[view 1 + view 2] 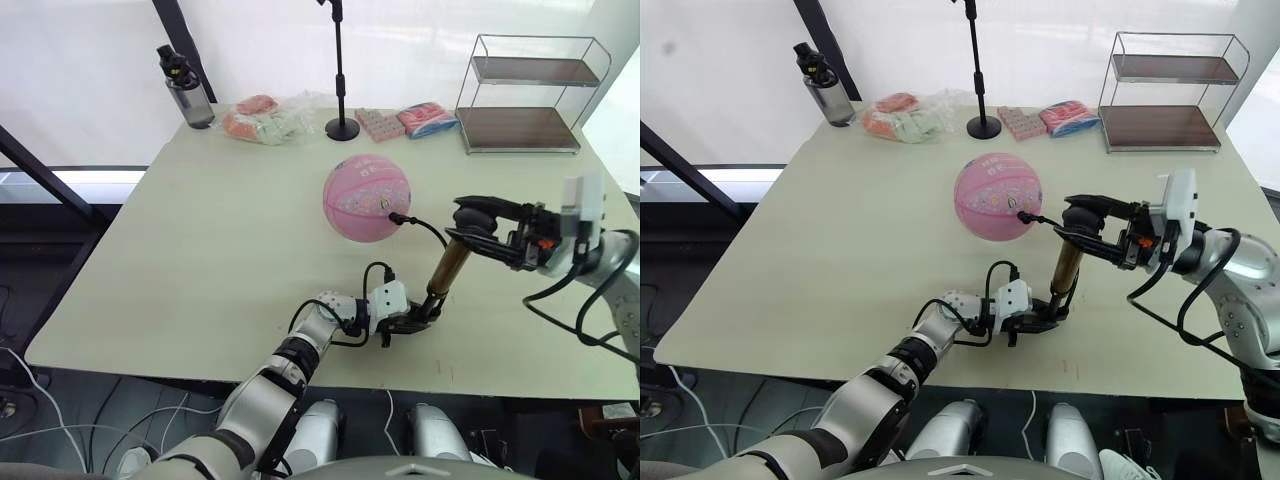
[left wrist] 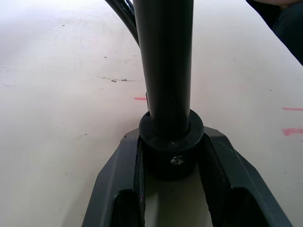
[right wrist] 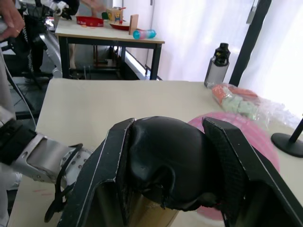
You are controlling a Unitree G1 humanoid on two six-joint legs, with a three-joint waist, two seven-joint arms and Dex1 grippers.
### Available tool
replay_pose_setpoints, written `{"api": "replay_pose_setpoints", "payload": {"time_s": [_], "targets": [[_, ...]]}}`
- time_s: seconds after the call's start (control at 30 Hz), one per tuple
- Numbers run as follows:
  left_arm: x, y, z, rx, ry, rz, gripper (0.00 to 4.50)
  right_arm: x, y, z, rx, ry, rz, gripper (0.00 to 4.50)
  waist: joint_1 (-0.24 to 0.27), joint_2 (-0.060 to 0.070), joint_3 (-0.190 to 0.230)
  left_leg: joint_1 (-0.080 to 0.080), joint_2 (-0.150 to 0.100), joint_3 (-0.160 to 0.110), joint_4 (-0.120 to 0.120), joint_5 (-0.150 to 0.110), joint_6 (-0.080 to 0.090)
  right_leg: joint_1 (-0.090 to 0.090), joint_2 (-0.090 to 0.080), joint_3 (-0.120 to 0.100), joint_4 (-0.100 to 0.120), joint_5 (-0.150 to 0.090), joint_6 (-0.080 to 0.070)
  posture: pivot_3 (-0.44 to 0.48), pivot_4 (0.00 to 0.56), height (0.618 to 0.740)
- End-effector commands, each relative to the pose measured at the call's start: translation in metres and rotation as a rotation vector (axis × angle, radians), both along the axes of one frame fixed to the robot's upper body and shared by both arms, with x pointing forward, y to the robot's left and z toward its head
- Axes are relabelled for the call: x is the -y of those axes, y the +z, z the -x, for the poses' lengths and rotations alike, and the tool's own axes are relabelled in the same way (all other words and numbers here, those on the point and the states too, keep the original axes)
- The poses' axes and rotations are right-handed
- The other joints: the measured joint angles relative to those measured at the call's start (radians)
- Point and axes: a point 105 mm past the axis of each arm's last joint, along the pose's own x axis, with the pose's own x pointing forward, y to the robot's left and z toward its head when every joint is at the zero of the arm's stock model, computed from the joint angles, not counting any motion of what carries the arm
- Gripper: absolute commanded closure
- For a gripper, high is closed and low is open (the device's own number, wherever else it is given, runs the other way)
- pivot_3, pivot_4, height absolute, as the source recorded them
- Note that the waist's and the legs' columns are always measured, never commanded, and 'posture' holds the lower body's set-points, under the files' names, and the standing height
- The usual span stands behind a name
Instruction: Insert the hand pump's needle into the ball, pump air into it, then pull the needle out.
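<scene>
**Pump standing up, both hands on it, needle at the ball**

So here's what we've got on the bench [image 1: 200, 260]. The hand pump [image 1: 447, 268] is standing nearly upright near the front edge, its long axis tilted a bit so the top leans toward the robot's right. A black tube runs from the black base cap on the bench up to the gold barrel, which runs on up to the black T-handle.

Our left hand [image 1: 412, 322] is clamped around the pump's bottom end cap; in the left wrist view you can see the two fingers [image 2: 118, 189] pressed against either side of that black collar, pinning it to the bench. Our right hand [image 1: 478, 228] is closed on the T-handle at the top, and in the right wrist view the black handle sits wedged between both fingers [image 3: 102, 175].

The ball [image 1: 366, 200] sits mid-bench, just behind and to the left of the pump. The thin black hose loops up from the pump and over to the ball's right side, where the needle [image 1: 398, 217] with its black fitting points sideways into the ball. We think it's seated in the valve, but it's too small to be sure how deep it is.

Behind all that: a water bottle [image 1: 186, 88], some wrapped packets [image 1: 262, 120], a black stand [image 1: 341, 70] and a two-tier wire shelf [image 1: 527, 95] along the far edge.
</scene>
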Motion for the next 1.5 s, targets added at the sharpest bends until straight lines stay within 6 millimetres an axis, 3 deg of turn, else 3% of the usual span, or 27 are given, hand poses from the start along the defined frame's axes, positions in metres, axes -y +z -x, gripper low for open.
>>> {"api": "replay_pose_setpoints", "payload": {"time_s": [0.03, 0.17, 0.27, 0.33, 0.63, 1.1, 1.3, 1.5], "targets": [[-0.010, -0.034, 0.023, -0.107, -0.043, -0.109, 3.43, 0.016, 0.063, 0.007, 0.172, -0.046, -0.066, 2.68, 0.001, 0.000, 0.004, 0.000, 0.000, 0.000, 0.000, 0.000, 0.000, 0.000, -0.001, 0.000, 0.000, 0.000, 0.000, 0.000, 0.150, 0.740], [-0.011, -0.034, 0.023, -0.105, -0.045, -0.111, 3.43, 0.017, 0.082, 0.011, 0.176, -0.024, -0.075, 2.68, 0.001, 0.000, 0.004, -0.002, 0.000, 0.000, 0.000, 0.000, 0.000, -0.001, -0.002, -0.001, 0.000, 0.000, 0.000, 0.000, 0.150, 0.740], [-0.011, -0.034, 0.023, -0.105, -0.043, -0.110, 3.43, 0.015, 0.082, 0.011, 0.171, -0.017, -0.068, 2.68, 0.001, 0.001, 0.004, -0.007, 0.000, -0.001, 0.001, 0.000, 0.000, -0.006, -0.002, -0.002, 0.000, 0.000, 0.000, 0.000, 0.150, 0.740], [-0.010, -0.034, 0.023, -0.106, -0.043, -0.108, 3.43, 0.013, 0.068, 0.009, 0.137, -0.012, -0.025, 2.68, 0.002, 0.001, 0.004, -0.013, -0.001, -0.001, 0.003, 0.000, 0.000, -0.012, -0.002, -0.001, 0.002, 0.001, 0.000, 0.000, 0.150, 0.740], [-0.010, -0.034, 0.022, -0.103, -0.038, -0.106, 3.43, 0.007, 0.013, 0.004, 0.045, -0.015, 0.070, 2.68, 0.000, 0.001, 0.002, -0.012, 0.000, 0.000, 0.003, 0.000, 0.000, -0.010, -0.001, -0.001, 0.002, 0.001, 0.000, 0.000, 0.150, 0.740], [-0.010, -0.033, 0.021, -0.110, -0.028, -0.099, 3.43, -0.007, -0.056, -0.006, -0.056, -0.090, 0.042, 2.68, -0.002, 0.001, -0.001, -0.009, -0.001, 0.000, 0.003, 0.000, 0.000, -0.010, 0.000, -0.001, 0.003, 0.000, 0.000, 0.000, 0.150, 0.740], [-0.010, -0.033, 0.020, -0.112, -0.022, -0.097, 3.43, -0.017, -0.092, 0.000, -0.127, -0.101, 0.046, 2.68, -0.003, 0.001, -0.005, -0.008, -0.001, 0.000, 0.003, 0.000, 0.000, -0.010, 0.001, -0.001, 0.003, 0.000, 0.000, 0.000, 0.150, 0.740], [-0.010, -0.033, 0.021, -0.113, -0.023, -0.097, 3.43, -0.014, -0.108, 0.000, -0.134, -0.130, 0.075, 2.68, -0.003, 0.001, -0.008, -0.008, -0.001, 0.000, 0.003, 0.000, 0.000, -0.010, 0.002, 0.000, 0.003, 0.000, 0.000, 0.000, 0.150, 0.740]]}}
